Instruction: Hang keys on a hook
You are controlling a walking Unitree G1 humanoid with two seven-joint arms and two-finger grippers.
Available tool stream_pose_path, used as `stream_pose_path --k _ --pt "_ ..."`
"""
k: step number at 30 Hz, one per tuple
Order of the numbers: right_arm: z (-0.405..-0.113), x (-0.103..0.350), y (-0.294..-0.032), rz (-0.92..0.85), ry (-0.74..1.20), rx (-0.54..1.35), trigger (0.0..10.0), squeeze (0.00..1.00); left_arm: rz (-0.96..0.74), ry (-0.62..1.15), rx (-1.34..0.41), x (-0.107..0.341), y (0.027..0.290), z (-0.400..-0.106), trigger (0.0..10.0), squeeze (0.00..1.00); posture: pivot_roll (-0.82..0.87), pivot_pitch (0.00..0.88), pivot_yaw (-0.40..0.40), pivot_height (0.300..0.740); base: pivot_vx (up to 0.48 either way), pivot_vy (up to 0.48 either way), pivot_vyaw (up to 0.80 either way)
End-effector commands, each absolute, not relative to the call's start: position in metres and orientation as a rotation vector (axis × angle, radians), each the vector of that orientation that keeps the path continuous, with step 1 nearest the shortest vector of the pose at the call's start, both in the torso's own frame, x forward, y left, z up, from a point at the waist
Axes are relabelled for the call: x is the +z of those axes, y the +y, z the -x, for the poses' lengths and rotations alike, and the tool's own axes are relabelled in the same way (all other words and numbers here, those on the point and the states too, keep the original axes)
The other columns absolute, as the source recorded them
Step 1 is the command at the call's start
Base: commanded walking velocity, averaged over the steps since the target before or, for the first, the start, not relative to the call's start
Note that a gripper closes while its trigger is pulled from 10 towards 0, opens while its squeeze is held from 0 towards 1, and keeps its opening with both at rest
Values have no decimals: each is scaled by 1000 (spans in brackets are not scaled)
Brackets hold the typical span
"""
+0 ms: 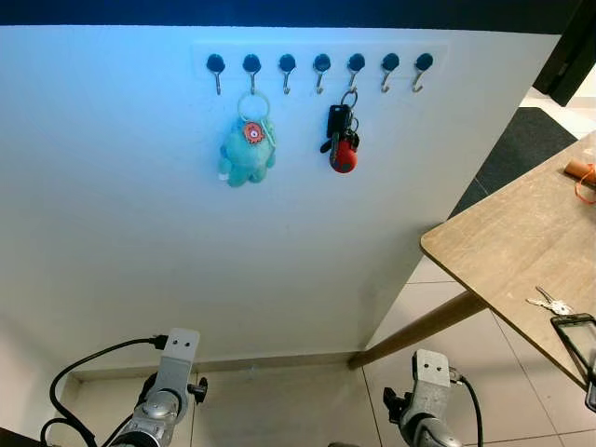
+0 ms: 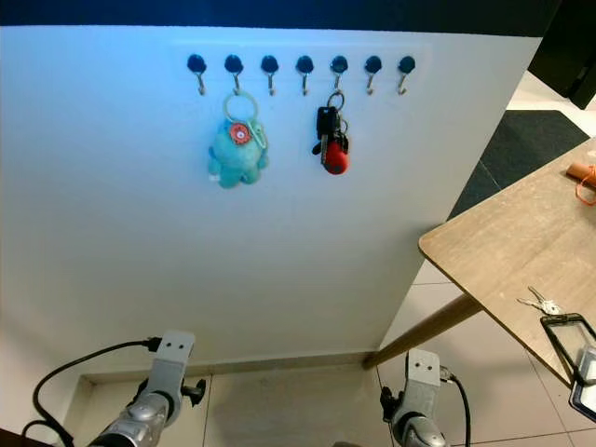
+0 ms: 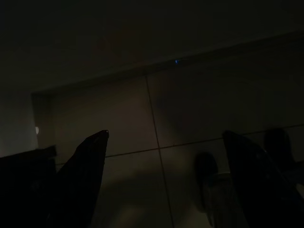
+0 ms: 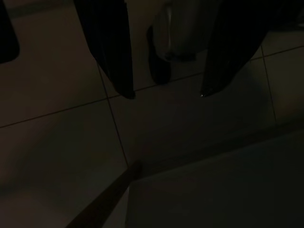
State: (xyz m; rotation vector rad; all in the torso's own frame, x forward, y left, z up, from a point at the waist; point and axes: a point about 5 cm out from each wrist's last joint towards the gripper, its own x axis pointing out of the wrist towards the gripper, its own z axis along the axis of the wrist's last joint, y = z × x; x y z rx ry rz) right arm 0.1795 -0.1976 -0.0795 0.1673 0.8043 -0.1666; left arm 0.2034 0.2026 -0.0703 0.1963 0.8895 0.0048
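A row of several black-capped hooks [image 1: 321,65] runs along the top of a white wall. A teal plush keychain [image 1: 248,154] hangs from the second hook from the left. A black car key with a red fob [image 1: 342,140] hangs from the fifth. A small silver key bunch [image 1: 549,303] lies on the wooden table [image 1: 503,233] at the right. Both arms hang low in front of the wall. In the dark wrist views, my left gripper [image 3: 166,133] and right gripper [image 4: 167,95] are open over floor tiles, holding nothing.
A black-framed flat object [image 1: 575,340] lies near the table's front edge, and an orange item [image 1: 582,177] sits farther back. A slanted table leg [image 1: 419,331] reaches the floor by the wall. A dark mat [image 1: 526,140] lies on the tiles behind the table.
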Motion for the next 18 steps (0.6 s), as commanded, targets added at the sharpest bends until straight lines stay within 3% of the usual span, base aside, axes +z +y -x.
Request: stream_pose_path --k 1,18 --pt "-173 -82 -200 -159 818 -175 10000 0 -199 898 1 -73 198 -201 10000 0 20 0 -9 740 0 0 0" --pt "-164 -86 -199 -147 836 -194 10000 0 -159 865 -54 -74 187 -199 10000 0 23 32 -6 740 0 0 0"
